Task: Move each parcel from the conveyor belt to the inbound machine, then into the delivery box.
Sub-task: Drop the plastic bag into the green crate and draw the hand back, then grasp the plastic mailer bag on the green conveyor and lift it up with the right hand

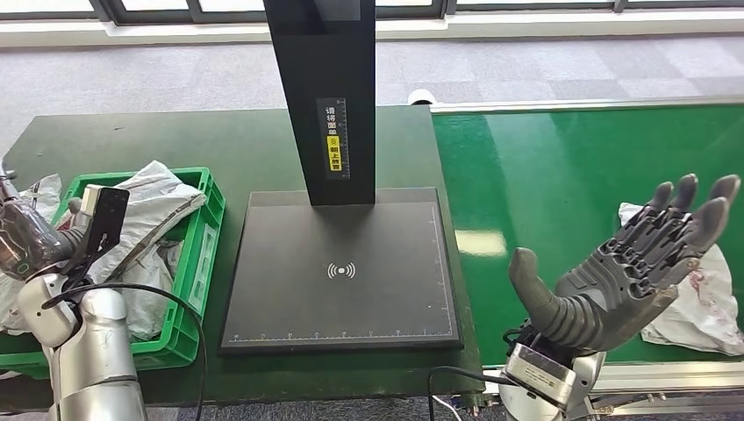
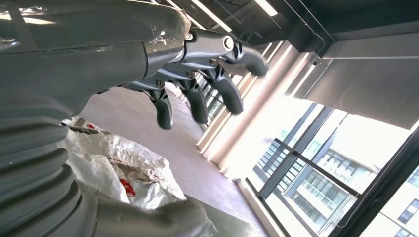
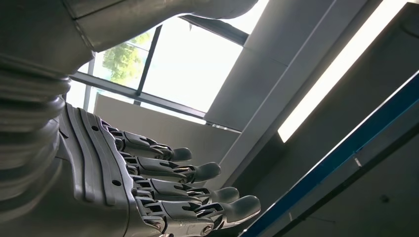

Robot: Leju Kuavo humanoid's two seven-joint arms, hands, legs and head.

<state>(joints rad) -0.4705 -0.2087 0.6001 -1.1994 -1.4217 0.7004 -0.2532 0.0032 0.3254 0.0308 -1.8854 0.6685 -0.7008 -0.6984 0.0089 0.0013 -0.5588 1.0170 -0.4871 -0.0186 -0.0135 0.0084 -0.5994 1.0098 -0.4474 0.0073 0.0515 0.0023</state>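
Green belt (image 1: pixel 561 167), crumpled parcel (image 1: pixel 711 303) aboard

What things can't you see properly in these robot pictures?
- White parcel on the conveyor belt: head view, partly hidden behind the open right hand.
- Left hand: cut off by the head view's left edge.
- Green box: parcels and the left arm hide its inside.

Grey carpet floor (image 1: pixel 175 74), white sill beneath dark-framed windows (image 1: pixel 149 10), dark green table (image 1: pixel 175 145), tall sunlit panes with a building outside (image 2: pixel 316 182), ceiling strip lights (image 3: pixel 341 74)
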